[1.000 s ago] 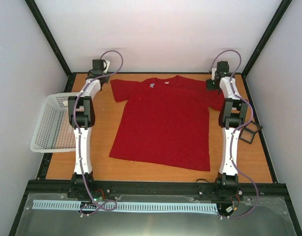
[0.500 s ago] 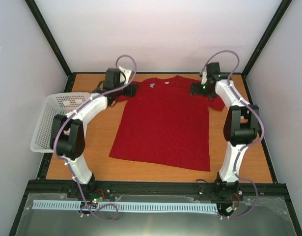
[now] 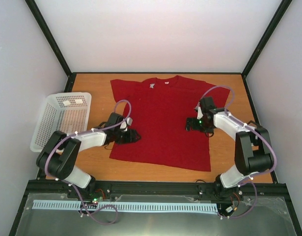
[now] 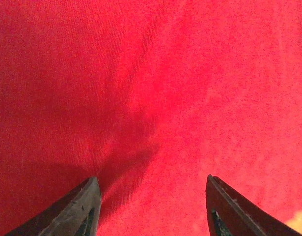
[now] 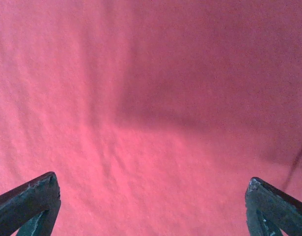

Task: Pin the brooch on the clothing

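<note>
The red T-shirt [image 3: 163, 120] lies flat on the wooden table with its collar and small white label [image 3: 152, 85] toward the back. My left gripper [image 3: 133, 137] is low over the shirt's left side, open and empty; red fabric [image 4: 155, 98] fills its wrist view. My right gripper [image 3: 190, 125] is low over the shirt's right side, open wide and empty; its wrist view shows only lightly wrinkled red fabric [image 5: 151, 123]. A small silvery brooch shows on the shirt near the collar.
A white plastic mesh basket [image 3: 60, 120] stands at the table's left edge. Black frame posts and white walls enclose the table [image 3: 208, 145]. The black rail [image 3: 155, 188] with the arm bases runs along the near edge.
Both arms have swung from the far corners near the sleeves down and inward, and now sit low over the middle of the shirt. The shirt has not moved.
</note>
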Controlling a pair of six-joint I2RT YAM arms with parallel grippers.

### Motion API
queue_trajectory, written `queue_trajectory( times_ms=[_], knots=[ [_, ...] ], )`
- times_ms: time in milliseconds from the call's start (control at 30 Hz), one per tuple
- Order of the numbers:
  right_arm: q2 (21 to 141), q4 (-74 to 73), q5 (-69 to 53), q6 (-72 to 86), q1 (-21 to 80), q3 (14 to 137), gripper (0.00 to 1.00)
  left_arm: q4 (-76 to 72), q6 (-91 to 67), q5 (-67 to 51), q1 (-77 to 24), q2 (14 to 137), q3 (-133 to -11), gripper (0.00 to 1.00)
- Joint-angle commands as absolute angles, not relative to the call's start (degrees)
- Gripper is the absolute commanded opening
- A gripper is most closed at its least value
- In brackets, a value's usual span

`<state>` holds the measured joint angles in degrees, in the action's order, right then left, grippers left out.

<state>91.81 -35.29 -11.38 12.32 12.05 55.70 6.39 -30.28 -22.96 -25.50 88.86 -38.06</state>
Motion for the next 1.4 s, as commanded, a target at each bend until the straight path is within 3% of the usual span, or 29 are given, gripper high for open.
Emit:
queue_trajectory(
  times_ms=[0, 167, 367, 467, 733, 1067, 1200, 1367],
  knots=[
    [86.1, -32.7, -6.9, 15.4, 11.8, 50.4, 1.0, 3.9, -46.1, -30.4, -27.3, 82.8, -28.4, 0.59],
    [80.6, -30.8, -7.0, 16.7, 11.1, 47.4, 1.0, 3.2, -53.4, -33.5, -34.4, 76.3, -19.6, 0.59],
    [82.1, -32.3, -8.4, 13.2, 10.6, 51.8, 1.0, 12.9, -47.6, -28.0, -36.3, 68.4, -28.5, 0.69],
    [84.4, -32.3, -9.1, 11.5, 10.5, 54.1, 1.0, 14.6, -40.0, -23.5, -32.0, 69.9, -37.8, 0.74],
    [91.9, -30.5, -12.9, 9.7, 9.4, 61.9, 1.0, 15.8, -16.2, -16.6, -18.0, 98.0, -70.6, 0.71],
    [97.7, -28.7, -17.3, 8.2, 9.5, 62.4, 1.0, 24.5, 3.1, -16.3, -14.4, 132.0, -112.7, 0.67],
    [98.6, -28.1, -17.9, 7.8, 9.5, 61.4, 1.0, 26.5, 4.8, -17.7, -14.1, 139.1, -121.4, 0.65],
    [98.9, -27.9, -18.9, 7.9, 9.5, 61.1, 1.0, 26.6, 5.7, -21.5, -14.2, 142.5, -122.2, 0.64]
  ],
)
